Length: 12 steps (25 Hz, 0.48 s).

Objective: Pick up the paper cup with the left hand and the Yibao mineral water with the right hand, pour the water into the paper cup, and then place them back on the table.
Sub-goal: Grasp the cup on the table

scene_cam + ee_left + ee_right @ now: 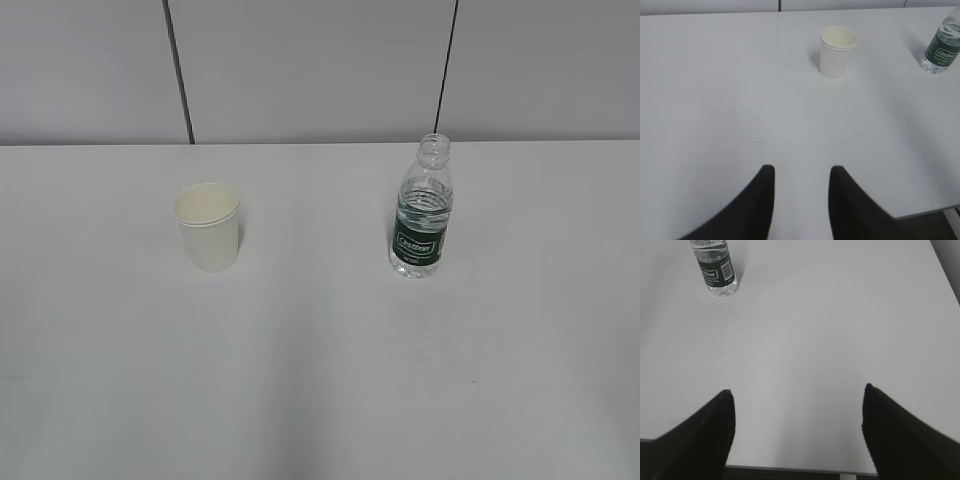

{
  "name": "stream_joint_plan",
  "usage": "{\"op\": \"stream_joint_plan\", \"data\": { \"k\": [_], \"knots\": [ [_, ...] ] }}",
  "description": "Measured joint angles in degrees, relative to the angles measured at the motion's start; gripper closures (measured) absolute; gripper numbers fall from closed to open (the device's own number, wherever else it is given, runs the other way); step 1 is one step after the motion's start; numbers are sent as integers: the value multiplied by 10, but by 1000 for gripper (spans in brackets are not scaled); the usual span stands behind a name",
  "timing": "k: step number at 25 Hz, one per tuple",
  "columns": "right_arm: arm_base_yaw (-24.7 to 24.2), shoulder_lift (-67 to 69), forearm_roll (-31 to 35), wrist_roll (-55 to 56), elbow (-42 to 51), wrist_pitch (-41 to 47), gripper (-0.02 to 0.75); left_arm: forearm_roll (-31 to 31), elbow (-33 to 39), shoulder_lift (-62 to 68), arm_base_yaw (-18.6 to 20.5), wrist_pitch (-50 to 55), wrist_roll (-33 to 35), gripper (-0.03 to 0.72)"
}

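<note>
On the left, the paper cup (209, 227) stands upright and empty on the table (320, 380), well ahead of the left hand (801, 172), whose fingers are narrowly parted and hold nothing. A light cup like this could crush or tip if squeezed hard or struck off-centre. To the right, the Yibao mineral water (421, 210) stands uncapped, apparently partly full, though the level is hard to read. The right hand (797, 392) sits far back, fingers spread wide and empty; a knock would spill the open bottle.
</note>
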Motion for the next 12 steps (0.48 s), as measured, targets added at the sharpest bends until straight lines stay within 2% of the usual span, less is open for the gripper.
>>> {"op": "stream_joint_plan", "data": {
  "k": [12],
  "knots": [
    [0,0,0,0,0,0,153,0,0,0,0,0,0,455]
  ]
}}
